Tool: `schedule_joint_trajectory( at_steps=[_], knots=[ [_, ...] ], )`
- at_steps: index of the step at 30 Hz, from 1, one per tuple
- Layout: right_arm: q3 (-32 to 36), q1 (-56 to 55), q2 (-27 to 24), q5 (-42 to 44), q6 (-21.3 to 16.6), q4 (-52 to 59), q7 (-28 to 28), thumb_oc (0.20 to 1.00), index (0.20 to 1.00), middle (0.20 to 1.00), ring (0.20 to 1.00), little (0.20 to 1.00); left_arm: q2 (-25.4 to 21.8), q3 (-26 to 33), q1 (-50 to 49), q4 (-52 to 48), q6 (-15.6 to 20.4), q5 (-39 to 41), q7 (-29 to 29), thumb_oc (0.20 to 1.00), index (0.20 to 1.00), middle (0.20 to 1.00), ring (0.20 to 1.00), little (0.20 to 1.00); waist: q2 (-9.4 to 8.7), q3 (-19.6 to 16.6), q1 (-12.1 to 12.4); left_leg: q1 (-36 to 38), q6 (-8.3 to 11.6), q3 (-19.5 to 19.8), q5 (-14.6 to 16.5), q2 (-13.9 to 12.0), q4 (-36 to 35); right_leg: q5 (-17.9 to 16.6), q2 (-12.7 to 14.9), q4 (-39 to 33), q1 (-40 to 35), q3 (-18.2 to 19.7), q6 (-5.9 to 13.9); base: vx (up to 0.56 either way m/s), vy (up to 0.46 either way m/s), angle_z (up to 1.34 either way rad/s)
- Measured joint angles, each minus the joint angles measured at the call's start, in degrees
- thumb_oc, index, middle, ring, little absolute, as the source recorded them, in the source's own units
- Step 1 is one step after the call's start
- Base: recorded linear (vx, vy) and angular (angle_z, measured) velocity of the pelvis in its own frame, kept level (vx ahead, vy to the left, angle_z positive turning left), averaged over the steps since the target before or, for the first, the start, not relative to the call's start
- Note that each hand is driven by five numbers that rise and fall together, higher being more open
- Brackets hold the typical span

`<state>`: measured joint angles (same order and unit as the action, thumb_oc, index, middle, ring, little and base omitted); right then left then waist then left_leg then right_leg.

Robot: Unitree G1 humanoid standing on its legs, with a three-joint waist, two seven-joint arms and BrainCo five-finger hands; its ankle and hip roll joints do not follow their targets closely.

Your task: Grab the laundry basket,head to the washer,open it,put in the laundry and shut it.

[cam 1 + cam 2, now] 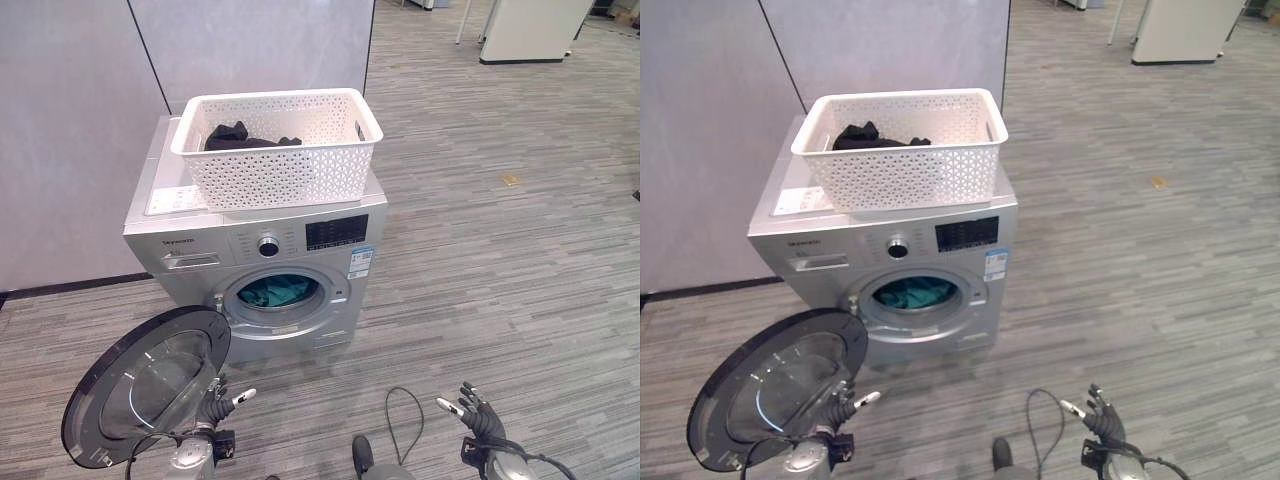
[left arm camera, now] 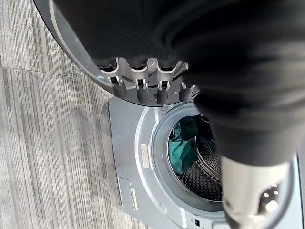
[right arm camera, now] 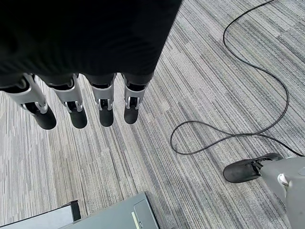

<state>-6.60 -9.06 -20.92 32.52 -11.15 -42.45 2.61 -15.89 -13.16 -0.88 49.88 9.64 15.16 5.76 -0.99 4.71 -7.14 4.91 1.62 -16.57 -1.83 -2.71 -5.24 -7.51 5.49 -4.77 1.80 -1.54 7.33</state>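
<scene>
Left eye view: the left hand (image 1: 222,402), fingers straight and empty, hovers beside the swung-open washer door (image 1: 145,385). Beyond it the drum (image 1: 278,292) holds teal cloth; the laundry basket (image 1: 280,145) sits atop the washer (image 1: 260,240). The right hand (image 1: 472,410) hangs relaxed, farther off.

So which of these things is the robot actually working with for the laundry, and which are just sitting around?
For the job:
- washer, its door swung open
- white laundry basket on top of it
- dark laundry in the basket
- teal cloth in the drum
- left hand by the door, right hand over the floor

Just lying about:
- grey partition
- white cabinet far off
</scene>
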Motion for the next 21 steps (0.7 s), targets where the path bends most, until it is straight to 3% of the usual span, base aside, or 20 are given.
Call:
schedule_joint_trajectory(
  at_steps=[3, 11, 14, 18, 21],
  knots=[
    [4.61, 3.17, -0.09, 4.03, 0.14, -4.26, -0.38, 1.0, 1.0, 1.0, 1.0, 1.0, 0.21, -2.03, 3.13, 5.96, -0.14, -2.72, -0.13, 1.0, 1.0, 1.0, 1.0, 1.0, 0.79, -0.05, 0.05, 0.37, 0.04, 0.33, 0.33, 0.65, -0.12, 0.18, 0.39, 0.85, 0.16, 0.1, -0.16, 0.01, 0.145, 0.03],
    [3.5, 4.97, -0.02, 3.73, 0.19, -5.45, -1.51, 1.0, 1.0, 1.0, 1.0, 1.0, 0.23, -2.35, 3.02, 7.75, -0.12, -2.9, -0.52, 1.0, 1.0, 1.0, 1.0, 1.0, 0.68, -0.06, 0.35, 0.89, -0.17, 0.18, 0.53, 0.97, -0.13, 1.84, 0.6, 3.27, 1.27, 0.86, -0.11, 0.02, 0.083, -0.04],
    [2.54, 5.29, -0.02, 3.6, 0.22, -5.44, -1.56, 1.0, 1.0, 1.0, 1.0, 1.0, -1.69, -5.92, 3.51, 7.4, -0.14, -9.25, -0.15, 1.0, 1.0, 1.0, 1.0, 1.0, 0.37, -0.14, 0.46, 0.83, -0.34, 0.17, 0.62, 1.27, 0.05, 3.37, 0.75, 6.77, 3.15, 1.19, 0.23, 0.02, 0.104, -0.03],
    [2.53, 5.15, -0.01, 3.56, 0.22, -5.34, -1.59, 1.0, 1.0, 1.0, 1.0, 1.0, -2.17, -5.58, 3.78, 6.34, -0.18, -9.9, -0.26, 1.0, 1.0, 1.0, 1.0, 1.0, 0.03, 0.04, 0.59, 0.76, -0.84, 0.48, 0.92, 1.98, 0.11, 5.83, 1.4, 11.18, 5.16, 1.34, 1.21, 0.05, 0.107, 0.02],
    [2.79, 4.09, -0.59, 2.57, 0.32, -2.15, -2.07, 1.0, 1.0, 1.0, 1.0, 1.0, -3.9, -5.57, 3.96, 1.42, -0.55, -11.66, -0.42, 1.0, 1.0, 1.0, 1.0, 1.0, 0.38, 1.26, 0.57, 0.23, -2.24, 3.16, 1.46, 2.5, 0.28, 4.83, 1.94, 21.08, 10.16, -0.04, 4.55, 0.03, 0.11, -0.1]
  ],
)
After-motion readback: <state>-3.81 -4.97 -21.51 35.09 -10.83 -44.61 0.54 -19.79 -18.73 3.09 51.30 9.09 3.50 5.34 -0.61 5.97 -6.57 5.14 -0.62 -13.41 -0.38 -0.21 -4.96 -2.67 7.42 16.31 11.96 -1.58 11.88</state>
